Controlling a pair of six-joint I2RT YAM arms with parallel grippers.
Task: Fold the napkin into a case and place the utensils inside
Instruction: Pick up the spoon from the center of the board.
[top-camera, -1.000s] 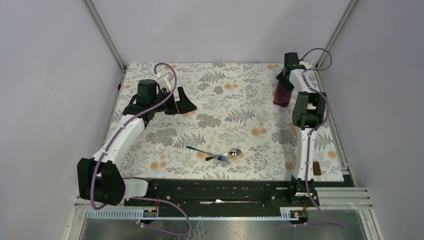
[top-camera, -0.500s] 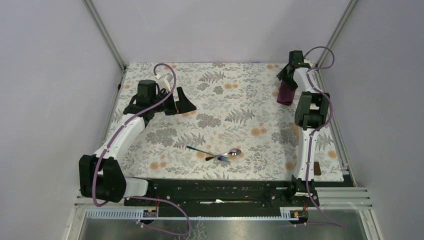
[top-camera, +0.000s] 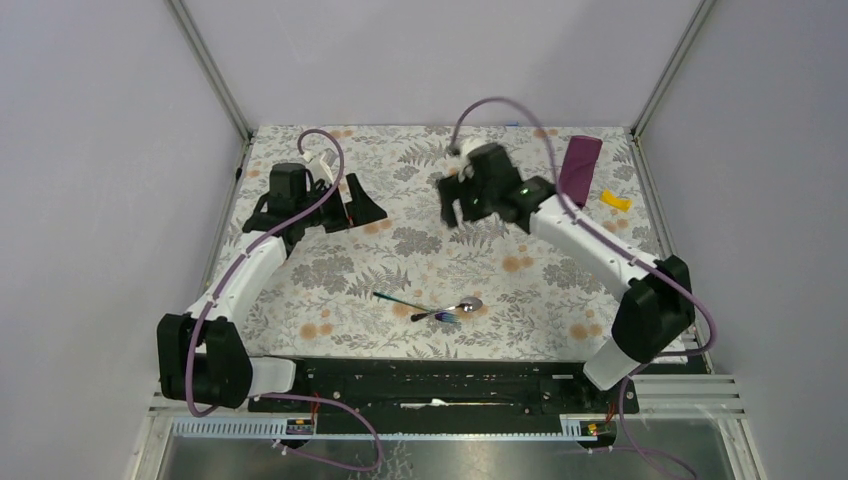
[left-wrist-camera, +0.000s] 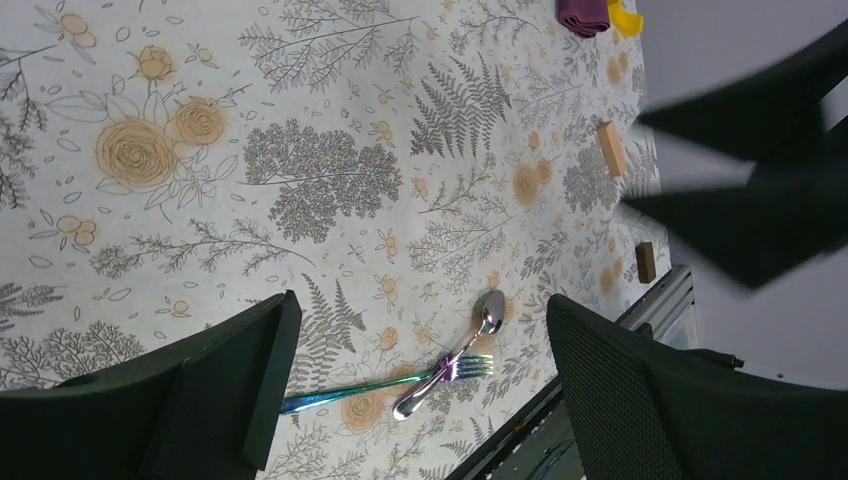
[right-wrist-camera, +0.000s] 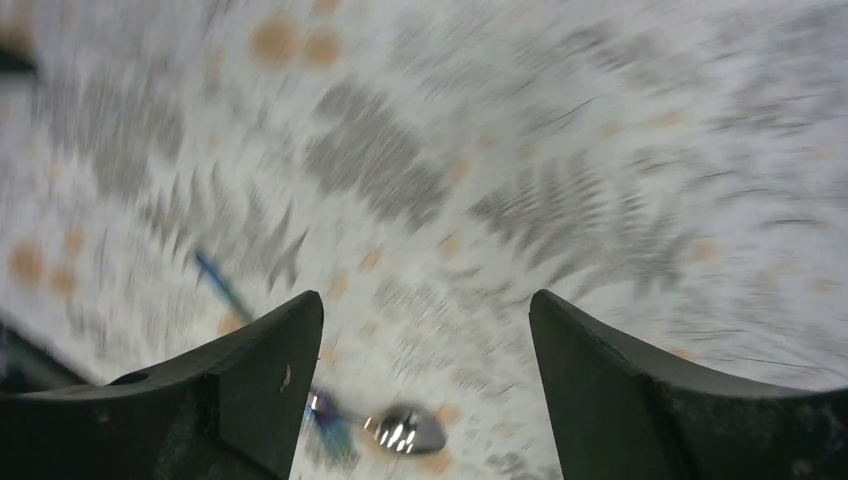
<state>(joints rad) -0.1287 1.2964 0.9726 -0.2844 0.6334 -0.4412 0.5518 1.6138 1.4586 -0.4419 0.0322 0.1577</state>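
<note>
The napkin lies as a narrow dark purple packet on the floral tablecloth at the back right; it also shows in the left wrist view. The silver spoon and the iridescent fork lie crossed near the front middle, and both show in the left wrist view, spoon and fork. My left gripper is open and empty at the back left. My right gripper is open and empty over the back middle. Its view is blurred, with the spoon bowl below.
A small yellow piece lies beside the napkin. Two small brown blocks lie near the right edge of the tablecloth. Metal frame posts and grey walls close in the back corners. The black base rail runs along the front.
My right arm has swung from the back right corner to the back middle and let go of the napkin, which now lies flat there. The yellow piece is uncovered. The left arm barely moved.
</note>
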